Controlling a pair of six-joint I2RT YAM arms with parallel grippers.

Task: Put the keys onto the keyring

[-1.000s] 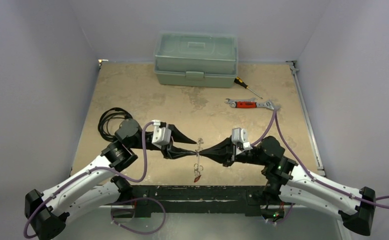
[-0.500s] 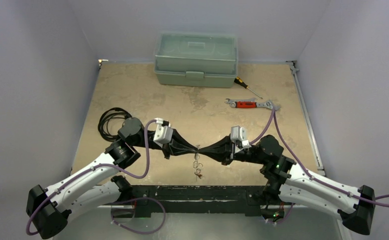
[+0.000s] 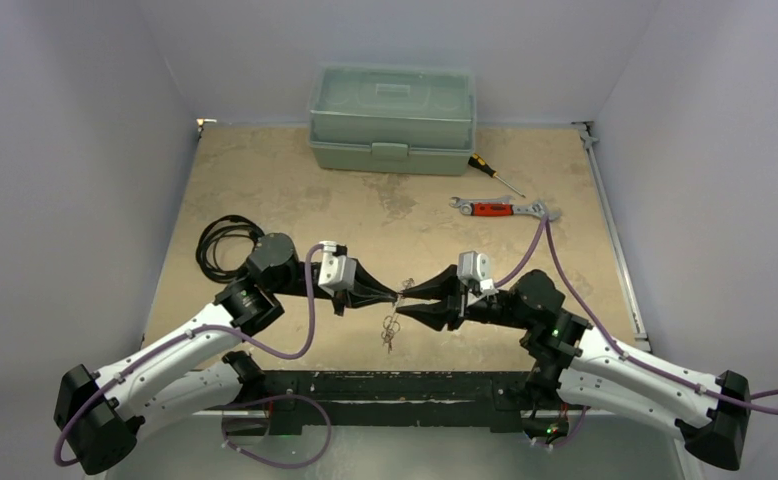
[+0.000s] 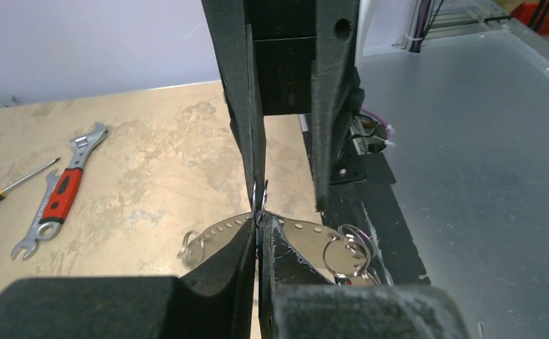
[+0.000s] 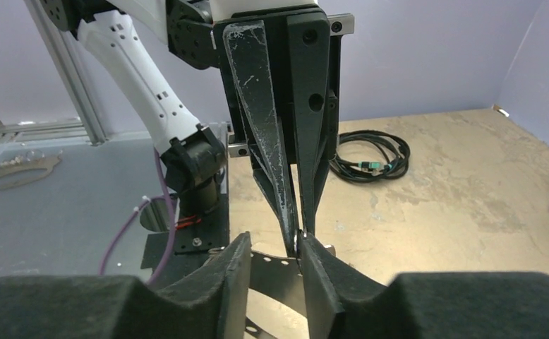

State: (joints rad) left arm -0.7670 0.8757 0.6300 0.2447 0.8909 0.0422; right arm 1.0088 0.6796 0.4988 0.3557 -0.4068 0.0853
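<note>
Left gripper (image 3: pixel 398 291) pinches the keyring (image 3: pixel 392 330), right gripper (image 3: pixel 403 305) at its 3 o'clock stands parted; you likely have threading left.

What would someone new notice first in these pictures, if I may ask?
The two grippers meet tip to tip over the near middle of the table: the left gripper is pinched shut on the keyring, which dangles below, and the right gripper is open opposite. A green toolbox sits at the far edge.
</note>
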